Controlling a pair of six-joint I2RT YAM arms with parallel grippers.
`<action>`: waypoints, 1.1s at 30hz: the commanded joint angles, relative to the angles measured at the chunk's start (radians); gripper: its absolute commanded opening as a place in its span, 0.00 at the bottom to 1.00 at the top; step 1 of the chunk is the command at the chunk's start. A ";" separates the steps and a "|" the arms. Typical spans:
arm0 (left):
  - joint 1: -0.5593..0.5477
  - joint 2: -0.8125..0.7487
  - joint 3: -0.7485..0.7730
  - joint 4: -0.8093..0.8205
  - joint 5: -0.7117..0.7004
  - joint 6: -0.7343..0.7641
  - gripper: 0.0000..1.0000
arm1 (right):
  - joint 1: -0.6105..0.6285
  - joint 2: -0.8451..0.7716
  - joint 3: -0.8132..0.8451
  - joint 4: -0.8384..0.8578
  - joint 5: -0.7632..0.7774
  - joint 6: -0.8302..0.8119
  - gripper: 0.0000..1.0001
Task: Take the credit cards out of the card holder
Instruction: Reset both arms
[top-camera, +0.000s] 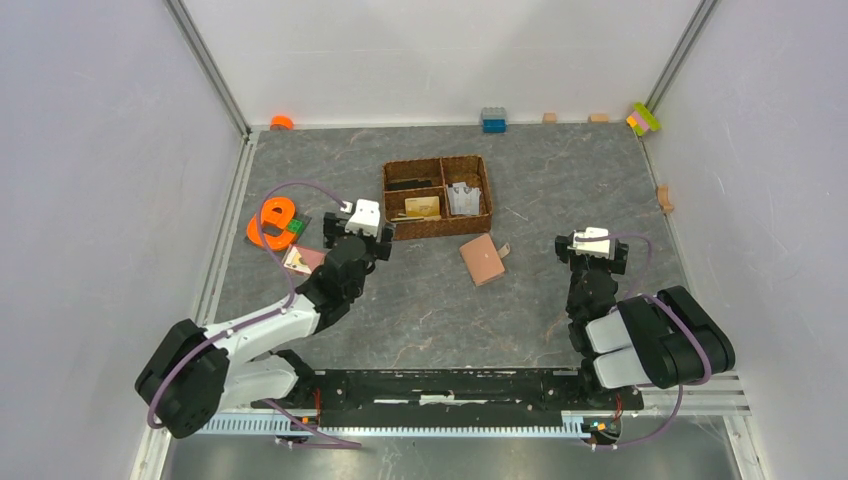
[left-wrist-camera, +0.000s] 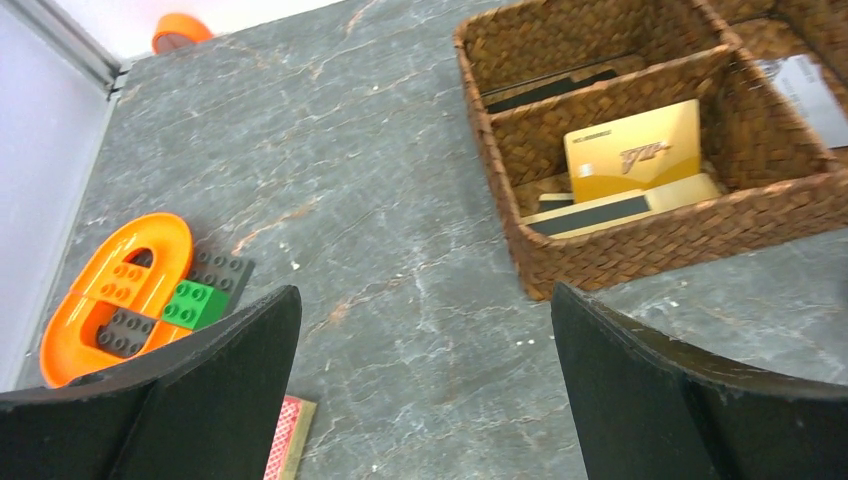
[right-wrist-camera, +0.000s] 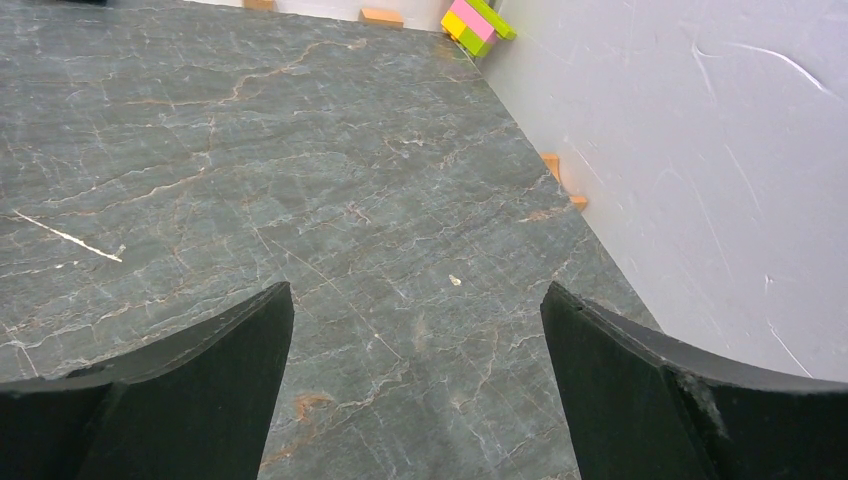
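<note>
We see the card holder (top-camera: 483, 259), a small, roughly square salmon-pink wallet with a leather-like face and a little tab at its right edge. It lies flat on the grey, veined, stone-look surface (top-camera: 430, 320), just in front of the near right corner of the basket (top-camera: 437, 231) and well apart from both arms. The basket is brown, woven and rectangular, and we count three compartments. The front left one holds a glossy gold card (left-wrist-camera: 632, 148) leaning upright, with a cream slab bearing one dark stripe (left-wrist-camera: 600, 212) before it. The back left one holds a thin dark card (left-wrist-camera: 555, 88) lying flat. The right one holds something pale grey that we cannot make out. A flat pinkish card (top-camera: 300, 260) with a tan edge lies on the surface beside the left arm. The left tool (left-wrist-camera: 422, 290) hangs near the basket's left side with its two black fingers spread wide and nothing between them. The right tool (right-wrist-camera: 417, 285) is likewise spread over bare surface, holding nothing. To the left sits one orange plastic oval (left-wrist-camera: 115, 290) carrying one green studded brick (left-wrist-camera: 195, 303) and two grey ones. Along the far wall we count one orange piece (top-camera: 282, 122), one blue brick (top-camera: 493, 119), two tan blocks and one many-coloured stack (top-camera: 644, 118).
</note>
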 joint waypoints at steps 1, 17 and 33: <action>0.051 0.000 -0.042 0.089 -0.064 0.050 1.00 | -0.004 -0.009 -0.160 0.132 -0.004 0.007 0.98; 0.424 0.146 -0.205 0.440 0.317 0.053 0.83 | -0.004 -0.009 -0.160 0.133 -0.004 0.007 0.98; 0.536 0.345 -0.231 0.692 0.327 -0.029 1.00 | -0.004 -0.008 -0.161 0.132 -0.004 0.007 0.98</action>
